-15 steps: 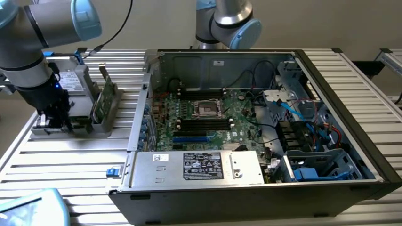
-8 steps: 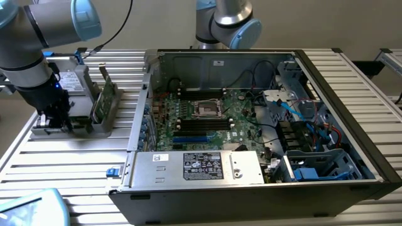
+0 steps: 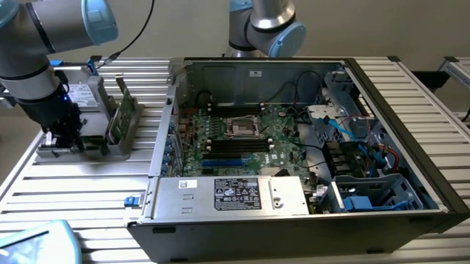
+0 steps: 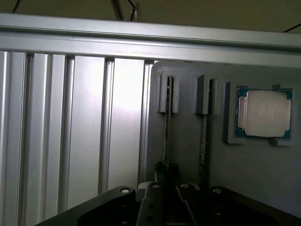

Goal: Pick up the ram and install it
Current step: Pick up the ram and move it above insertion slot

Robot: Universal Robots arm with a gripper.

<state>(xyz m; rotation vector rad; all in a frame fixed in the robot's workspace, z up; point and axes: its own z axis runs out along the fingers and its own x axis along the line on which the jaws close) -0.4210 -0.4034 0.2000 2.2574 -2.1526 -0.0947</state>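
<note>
Wrist view: gripper closed, apparently pinching the ram, which stands edge-on in the grey holder between its fingers; processor chip lies beyond, aside.

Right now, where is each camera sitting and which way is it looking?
Exterior view: sits off the arm, high up, looking down at the open computer case and the gray holder at the exterior view's left; the arm and end effector show.
Wrist view: rides on the wrist, looking down past the end effector at the ram and processor chip.
Shared: both see the holder and the end effector.
</note>
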